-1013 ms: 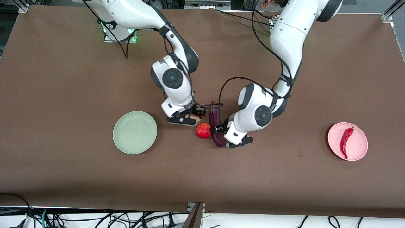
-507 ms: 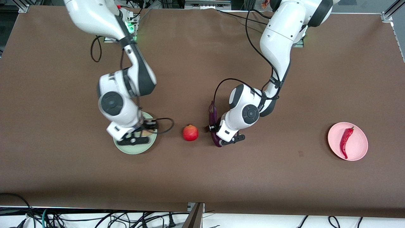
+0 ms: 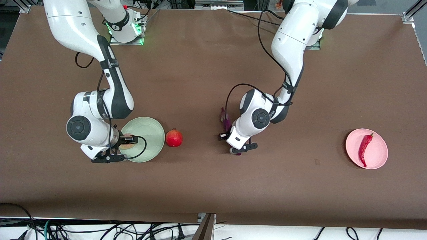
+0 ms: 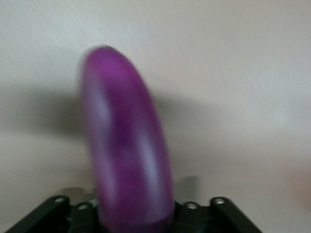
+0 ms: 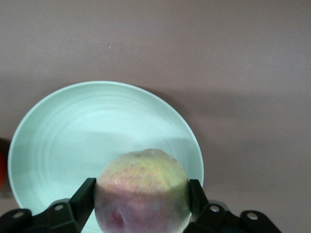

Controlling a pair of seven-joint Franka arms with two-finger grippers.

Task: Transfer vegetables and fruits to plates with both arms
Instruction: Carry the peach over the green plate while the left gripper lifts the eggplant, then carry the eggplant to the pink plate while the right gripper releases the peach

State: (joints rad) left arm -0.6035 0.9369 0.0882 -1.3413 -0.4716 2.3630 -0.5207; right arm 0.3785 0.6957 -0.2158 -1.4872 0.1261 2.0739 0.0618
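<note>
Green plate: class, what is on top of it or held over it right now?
Nothing rests on the green plate. The right gripper holds the peach over its edge. The peach hides part of the plate.

Two white jointed arms with dark joint bands, looping black cables, green-lit bases.

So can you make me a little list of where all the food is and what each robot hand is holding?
peach: held in right end effector, over green plate
eggplant: held in left end effector, mid-table
pomegranate: on table beside green plate
chili: lying on pink plate
plates filled: pink only
</note>
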